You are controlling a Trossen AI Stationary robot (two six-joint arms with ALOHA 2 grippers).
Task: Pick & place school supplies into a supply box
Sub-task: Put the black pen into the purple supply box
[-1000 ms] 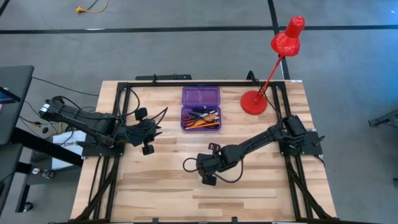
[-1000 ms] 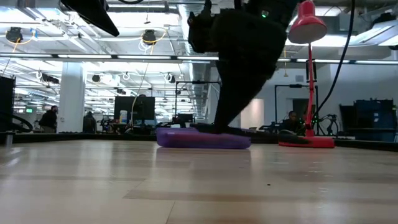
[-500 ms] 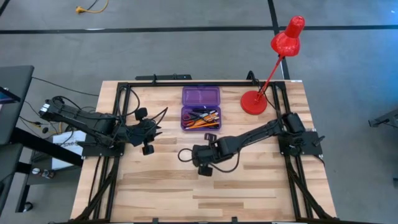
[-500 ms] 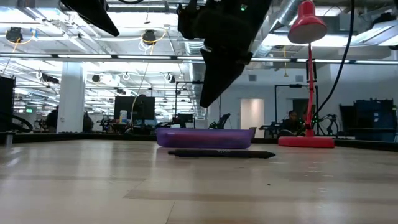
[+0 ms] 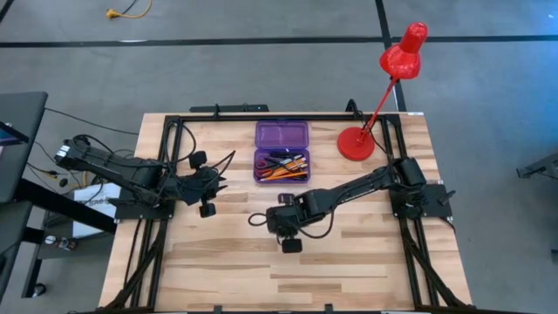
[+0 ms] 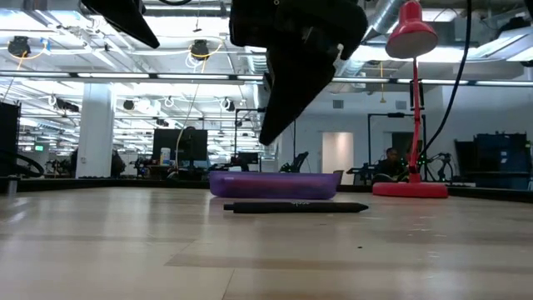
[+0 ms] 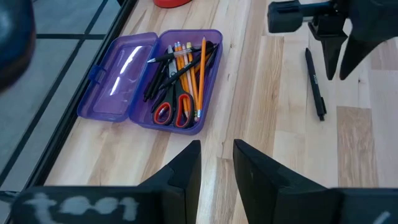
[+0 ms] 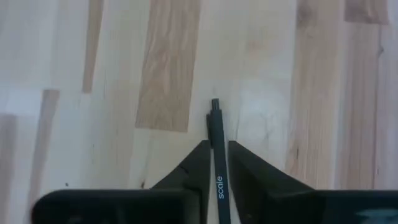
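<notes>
The purple supply box [image 7: 166, 122] stands open at the table's far middle, with its lid [image 5: 282, 135] laid flat behind it. In it lie orange pencils [image 7: 201, 68], black pens [image 7: 163, 67] and red-handled scissors [image 7: 174, 113]. A black pen [image 6: 296, 207] lies flat on the table just on the near side of the box. My right gripper [image 6: 266, 140] hangs above this pen [image 8: 217, 134], pointing down. Its fingers stand a little apart and clear of the pen. My left gripper [image 7: 216, 146] waits open over the table's left side.
A red desk lamp stands with its base [image 5: 356, 144] to the right of the box, and its head [image 5: 403, 54] reaches past the table's far edge. A black frame [image 5: 261, 116] runs along the table's far edge and both its sides. Bare wood lies toward the near edge.
My right gripper was down at the table in front of the box. It has risen and gone a little toward the table's left and far edges. The black pen now shows lying flat on the table below it.
</notes>
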